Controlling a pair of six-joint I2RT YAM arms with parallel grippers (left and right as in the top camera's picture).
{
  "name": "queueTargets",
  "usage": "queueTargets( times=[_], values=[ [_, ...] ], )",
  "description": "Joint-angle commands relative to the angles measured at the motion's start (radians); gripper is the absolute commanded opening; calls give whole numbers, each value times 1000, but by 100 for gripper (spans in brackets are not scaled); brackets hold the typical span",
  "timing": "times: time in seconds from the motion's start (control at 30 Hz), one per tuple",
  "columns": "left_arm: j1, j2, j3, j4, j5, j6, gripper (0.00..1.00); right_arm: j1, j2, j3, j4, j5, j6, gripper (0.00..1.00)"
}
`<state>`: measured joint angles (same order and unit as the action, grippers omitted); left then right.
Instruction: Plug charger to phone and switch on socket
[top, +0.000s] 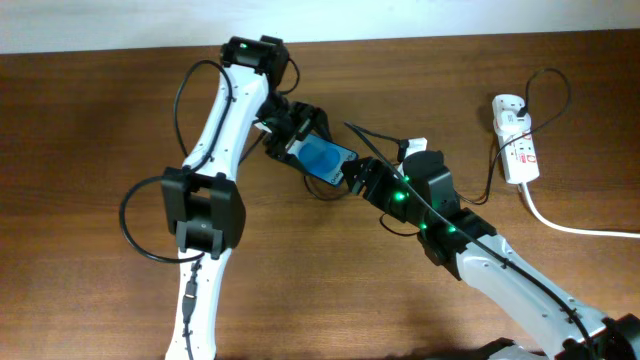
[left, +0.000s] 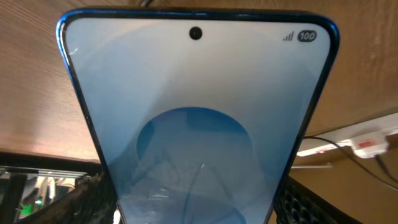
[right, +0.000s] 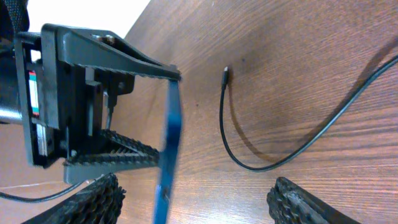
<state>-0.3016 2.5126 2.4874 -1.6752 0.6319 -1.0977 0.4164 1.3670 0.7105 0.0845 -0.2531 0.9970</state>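
My left gripper (top: 293, 140) is shut on the phone (top: 326, 158), a slim blue-screened handset held above the table's middle. In the left wrist view the phone (left: 196, 93) fills the frame between the fingers (left: 193, 208). My right gripper (top: 356, 176) is open at the phone's free end. In the right wrist view the phone's blue edge (right: 169, 143) stands between the open fingers (right: 199, 196), nearer the left one. The charger cable (right: 224, 106) lies loose on the table, its plug tip (right: 225, 71) apart from the phone. The white socket (top: 517, 145) lies at the far right.
The socket's thick white cord (top: 580, 228) runs off the right edge. The thin black cable (top: 375, 135) crosses the table behind the phone towards the socket. The socket also shows in the left wrist view (left: 367, 144). A small white item (top: 415, 147) lies by my right arm.
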Motion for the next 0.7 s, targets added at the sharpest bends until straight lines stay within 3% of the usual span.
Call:
queueTargets(
  times=[0.0,0.07,0.17,0.43,0.5,0.53,0.57,0.67],
  values=[
    [-51,-11,25,-1,-4,-17,0,10,15,21,32,21,18,75],
    [-89,-11,25,-1,-4,-32,0,10,18,21,32,22,18,74],
    [-129,-11,25,17,0,-44,0,10,24,21,24,22,14,57],
    [-157,-11,25,21,1,-88,0,10,60,21,-17,21,6,35],
    [-156,-11,25,20,0,-88,0,10,61,21,-16,22,6,23],
    [-156,-11,25,21,1,-88,0,10,61,21,-16,21,6,10],
    [-156,-11,25,21,0,-88,0,9,61,21,-16,21,6,4],
    [-154,-11,25,21,0,-88,0,6,60,21,-16,-3,6,4]
  ],
)
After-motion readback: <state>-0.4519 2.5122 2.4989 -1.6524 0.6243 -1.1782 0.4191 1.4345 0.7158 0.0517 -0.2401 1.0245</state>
